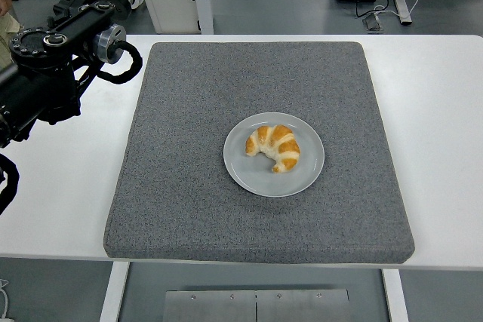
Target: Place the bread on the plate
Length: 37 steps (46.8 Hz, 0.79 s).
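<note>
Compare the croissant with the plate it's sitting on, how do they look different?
The croissant is golden brown with pale bands, while the plate is plain light grey. The croissant is a curved crescent with a bumpy, ridged surface; the plate is a smooth flat round. The croissant is smaller, covering only the middle of the plate and leaving its rim bare. Both sit near the centre of the grey mat.
</note>
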Motion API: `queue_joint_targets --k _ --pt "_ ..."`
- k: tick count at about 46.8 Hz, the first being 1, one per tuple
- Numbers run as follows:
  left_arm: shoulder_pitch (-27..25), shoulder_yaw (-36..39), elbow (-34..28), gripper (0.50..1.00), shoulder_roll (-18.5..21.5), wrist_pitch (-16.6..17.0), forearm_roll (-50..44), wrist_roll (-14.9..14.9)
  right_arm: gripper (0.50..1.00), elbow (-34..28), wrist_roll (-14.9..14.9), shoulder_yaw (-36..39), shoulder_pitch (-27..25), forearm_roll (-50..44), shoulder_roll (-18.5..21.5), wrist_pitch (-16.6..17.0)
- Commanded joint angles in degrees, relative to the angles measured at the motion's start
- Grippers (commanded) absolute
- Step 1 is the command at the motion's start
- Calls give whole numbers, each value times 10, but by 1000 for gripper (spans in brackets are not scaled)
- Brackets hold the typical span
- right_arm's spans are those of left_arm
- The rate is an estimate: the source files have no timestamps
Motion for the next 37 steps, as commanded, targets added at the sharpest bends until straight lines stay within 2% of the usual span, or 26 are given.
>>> queue_joint_targets --k 1,8,21,37 --pt "6 -12 21 975 -9 -22 -27 0 1000 0 0 0 0 0 0 -1" --pt "26 -49 63 975 -17 -64 -77 7 1000 0 0 0 0 0 0 0" --pt "74 -128 83 975 -17 -81 -100 10 1000 0 0 0 0 0 0 0" --pt "128 -178 111 974 -28 -118 -105 10 1000 1 0 0 0 0 0 0"
